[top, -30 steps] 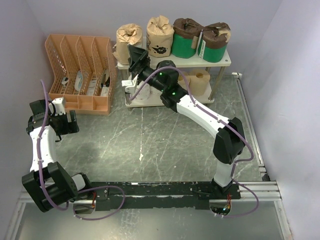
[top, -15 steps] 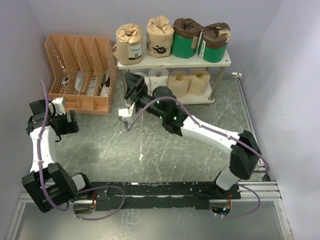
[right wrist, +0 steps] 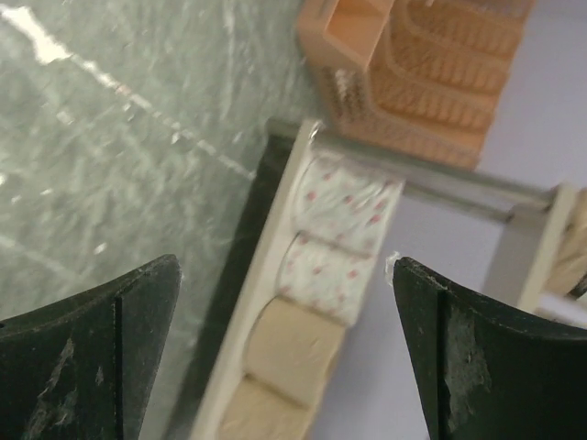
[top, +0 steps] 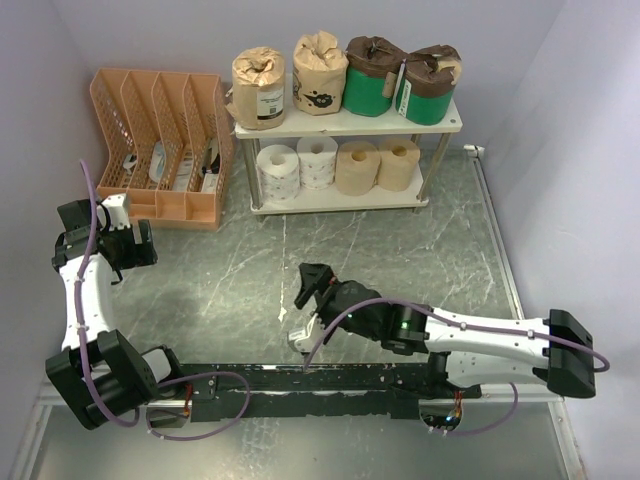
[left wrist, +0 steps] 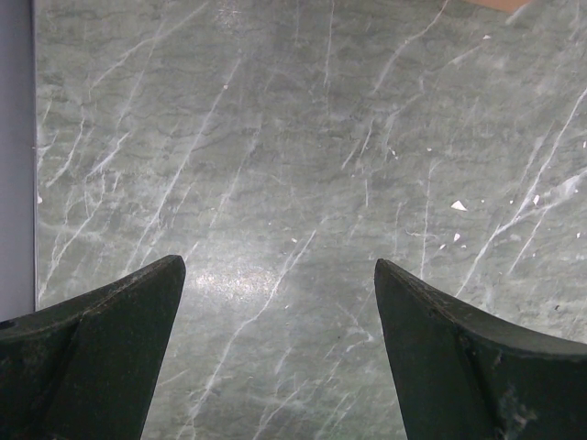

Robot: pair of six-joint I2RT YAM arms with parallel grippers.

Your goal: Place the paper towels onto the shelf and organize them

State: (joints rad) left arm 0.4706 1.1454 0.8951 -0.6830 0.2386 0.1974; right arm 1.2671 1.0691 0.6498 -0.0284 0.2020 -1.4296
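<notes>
The shelf stands at the back. Its top board holds two tan-wrapped paper towels and two green-wrapped ones. The lower board holds a white dotted roll, a white roll and two bare tan rolls. My right gripper is open and empty over the near middle of the table, well away from the shelf. The right wrist view looks between the open fingers at the dotted roll and a tan roll. My left gripper is open and empty over bare table.
An orange slotted file organizer stands left of the shelf, with small items in its slots; it also shows in the right wrist view. Walls close in the table at the back and on both sides. The marbled table top lies between arms and shelf.
My right arm has drawn back from the shelf's lower left to the near middle of the table, empty. The dotted and white rolls now show on the lower board. The left arm is still.
</notes>
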